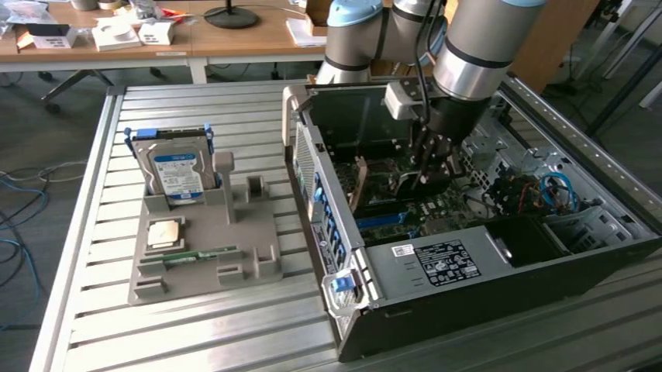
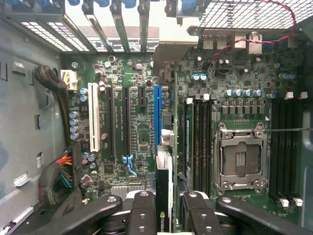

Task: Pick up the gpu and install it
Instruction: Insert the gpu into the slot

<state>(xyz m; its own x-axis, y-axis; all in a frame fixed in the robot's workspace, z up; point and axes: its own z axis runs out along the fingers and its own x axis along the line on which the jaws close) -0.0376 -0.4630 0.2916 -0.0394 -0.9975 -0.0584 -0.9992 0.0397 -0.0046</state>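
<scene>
While the gripper (image 2: 166, 213) is clamped on the gpu (image 2: 164, 181), the card hangs edge-on inside the open computer case (image 1: 497, 256), over the motherboard (image 2: 137, 132). Long axis of the card runs parallel to the blue slot (image 2: 157, 115), nearly in line with it. Judged not yet seated; contact with the slot cannot be told.

Lab: slotted aluminium bench (image 1: 207, 333), cluttered desks (image 1: 238, 43) behind.
</scene>
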